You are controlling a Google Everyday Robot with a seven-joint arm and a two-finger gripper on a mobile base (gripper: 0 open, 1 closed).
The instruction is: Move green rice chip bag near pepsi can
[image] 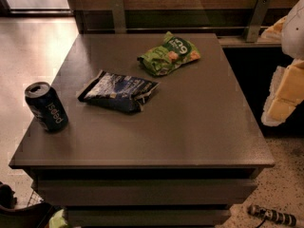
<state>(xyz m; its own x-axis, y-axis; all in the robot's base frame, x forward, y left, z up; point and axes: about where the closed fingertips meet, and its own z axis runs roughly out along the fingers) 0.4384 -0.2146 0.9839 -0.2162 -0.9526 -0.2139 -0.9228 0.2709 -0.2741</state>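
We list, on the dark grey tabletop (190, 127):
- Near left: upright dark navy pepsi can (46, 107).
- Middle: crumpled blue-and-white snack bag (118, 90).
- Far: bright green foil rice chip bag (168, 53), well apart from the can.
- Right edge, off the tabletop: white-and-yellow gripper (285, 96), cut off; it is open.

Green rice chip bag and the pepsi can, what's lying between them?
In the camera view, the dark blue-and-white snack bag lies between them; the gripper is at the right edge.

My arm (297, 26) enters at the upper right edge of the frame, a white bulk cut off by the border. Just below it my gripper (284, 87) hangs at the right edge, mid-height, pale yellow and white, tilted down-left.
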